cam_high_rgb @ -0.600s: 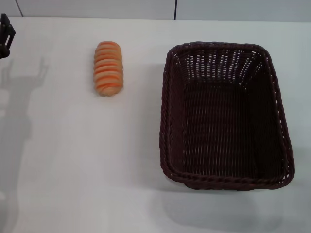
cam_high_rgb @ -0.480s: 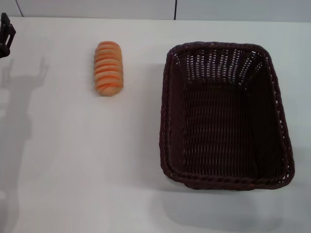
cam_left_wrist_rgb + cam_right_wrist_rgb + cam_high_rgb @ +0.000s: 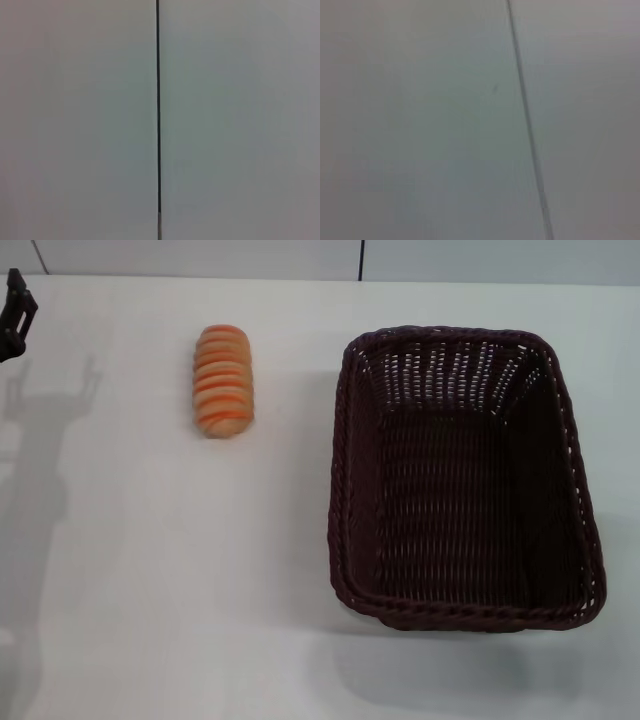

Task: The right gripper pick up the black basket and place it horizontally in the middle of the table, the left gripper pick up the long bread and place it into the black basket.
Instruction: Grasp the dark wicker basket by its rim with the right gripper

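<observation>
The black basket [image 3: 465, 475] is a large dark woven wicker basket that stands upright and empty on the right half of the white table [image 3: 150, 570] in the head view. The long bread [image 3: 223, 380], an orange-tan loaf with pale cross stripes, lies on the table at the back left, apart from the basket. Only a black piece of my left gripper [image 3: 14, 312] shows, at the far left edge, well left of the bread. My right gripper is out of view. Both wrist views show only a plain pale surface with a dark seam.
The table's back edge meets a pale wall [image 3: 200, 255] with a dark vertical seam. The left arm's shadow [image 3: 40, 470] falls on the left side of the table.
The piece of the left gripper at the left edge has shifted slightly. The basket and the bread have not moved.
</observation>
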Action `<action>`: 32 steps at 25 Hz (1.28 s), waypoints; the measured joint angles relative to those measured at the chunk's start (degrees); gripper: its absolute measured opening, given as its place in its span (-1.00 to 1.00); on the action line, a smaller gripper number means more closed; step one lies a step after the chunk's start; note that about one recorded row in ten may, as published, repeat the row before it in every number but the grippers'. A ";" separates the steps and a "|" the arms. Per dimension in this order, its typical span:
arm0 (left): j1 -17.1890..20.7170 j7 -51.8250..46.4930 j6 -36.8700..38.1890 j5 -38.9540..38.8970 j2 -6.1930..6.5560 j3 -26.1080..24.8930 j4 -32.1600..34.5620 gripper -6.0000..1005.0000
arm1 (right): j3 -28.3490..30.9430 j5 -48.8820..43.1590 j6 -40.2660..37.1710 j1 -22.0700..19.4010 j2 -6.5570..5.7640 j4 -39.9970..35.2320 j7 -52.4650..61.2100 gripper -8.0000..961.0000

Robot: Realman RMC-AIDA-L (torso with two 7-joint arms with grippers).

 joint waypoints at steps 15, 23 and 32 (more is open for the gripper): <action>0.09 -2.39 -0.77 0.00 -0.25 1.49 -1.10 0.69 | 31.13 -12.72 -81.54 -11.07 -4.43 -44.28 -3.52 0.72; -0.41 -3.42 -0.92 0.00 -0.29 1.76 -1.10 0.69 | 43.19 -17.28 -109.49 -13.18 7.19 -51.68 -13.33 0.72; -0.52 -4.75 -0.95 0.00 -0.20 2.36 -0.79 0.69 | 44.94 -15.43 -116.68 -7.35 7.14 -47.89 -12.99 0.72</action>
